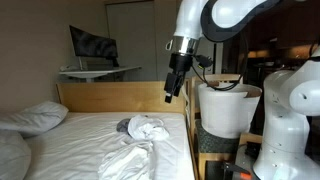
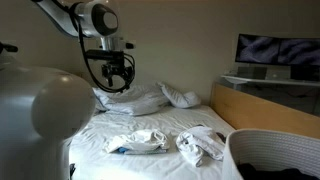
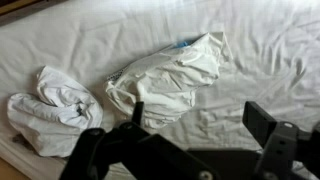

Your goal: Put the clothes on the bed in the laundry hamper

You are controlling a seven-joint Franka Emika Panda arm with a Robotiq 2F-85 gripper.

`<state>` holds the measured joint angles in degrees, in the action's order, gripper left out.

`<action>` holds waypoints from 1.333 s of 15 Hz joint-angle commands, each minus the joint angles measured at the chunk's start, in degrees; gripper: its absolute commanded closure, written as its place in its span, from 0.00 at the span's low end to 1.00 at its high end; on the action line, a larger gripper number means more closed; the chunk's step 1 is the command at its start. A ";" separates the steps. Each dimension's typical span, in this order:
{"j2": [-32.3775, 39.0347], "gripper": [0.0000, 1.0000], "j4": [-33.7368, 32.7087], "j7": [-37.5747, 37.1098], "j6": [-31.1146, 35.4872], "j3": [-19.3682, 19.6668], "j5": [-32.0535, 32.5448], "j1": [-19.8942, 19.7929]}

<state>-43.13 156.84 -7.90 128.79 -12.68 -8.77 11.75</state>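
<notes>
Two bundles of clothes lie on the bed [image 1: 90, 130]. In the wrist view they are a crumpled white garment [image 3: 165, 75] with a bit of blue at its top and a smaller white bundle [image 3: 55, 105] to its left. An exterior view shows them as a white and grey heap [image 1: 143, 127] and a flat white piece [image 1: 130, 158]. In the other they are two white heaps [image 2: 140, 141] [image 2: 200, 146]. My gripper [image 3: 200, 125] [image 1: 175, 88] [image 2: 115, 72] hangs open well above the bed, holding nothing. The white laundry hamper [image 1: 228, 108] [image 2: 275, 150] stands beside the bed.
Plump white pillows [image 1: 35, 118] [image 2: 150, 100] lie at the head of the bed. The wooden headboard [image 1: 110, 95] and side board [image 2: 265, 110] frame the mattress. A white rounded robot body [image 1: 290, 120] [image 2: 40, 120] stands near the hamper. A desk with a monitor [image 1: 92, 47] is behind.
</notes>
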 commanded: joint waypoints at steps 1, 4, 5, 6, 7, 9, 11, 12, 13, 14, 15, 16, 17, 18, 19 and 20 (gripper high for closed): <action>0.05 0.00 -0.13 -0.25 -0.16 0.34 0.34 0.33; 0.05 0.00 -0.13 -0.25 -0.16 0.34 0.34 0.33; 0.05 0.00 -0.13 -0.25 -0.16 0.34 0.34 0.33; 0.05 0.00 -0.13 -0.25 -0.16 0.34 0.34 0.33; 0.05 0.00 -0.13 -0.25 -0.16 0.34 0.34 0.33; 0.05 0.00 -0.13 -0.25 -0.16 0.34 0.34 0.33; 0.03 0.00 -0.08 -0.40 0.21 0.33 0.20 0.32; -0.04 0.00 0.03 -0.37 0.71 0.33 0.19 0.33; -0.01 0.00 -0.04 -0.39 0.41 0.25 0.41 0.22; -0.06 0.00 0.02 -0.24 0.74 0.38 0.20 0.38; -0.06 0.00 0.03 -0.18 0.79 0.45 0.08 0.46; -0.08 0.00 0.04 -0.16 0.84 0.42 0.16 0.43; -0.07 0.00 -0.01 0.19 0.58 0.65 -0.05 0.68; -0.06 0.00 0.01 -0.18 1.02 0.66 -0.35 0.65; 0.44 0.00 -0.07 11.46 0.05 11.60 8.01 2.01; 0.97 0.00 -0.37 13.96 0.51 13.47 10.81 2.18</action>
<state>-43.14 156.74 -5.21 128.80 -10.48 -5.83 12.03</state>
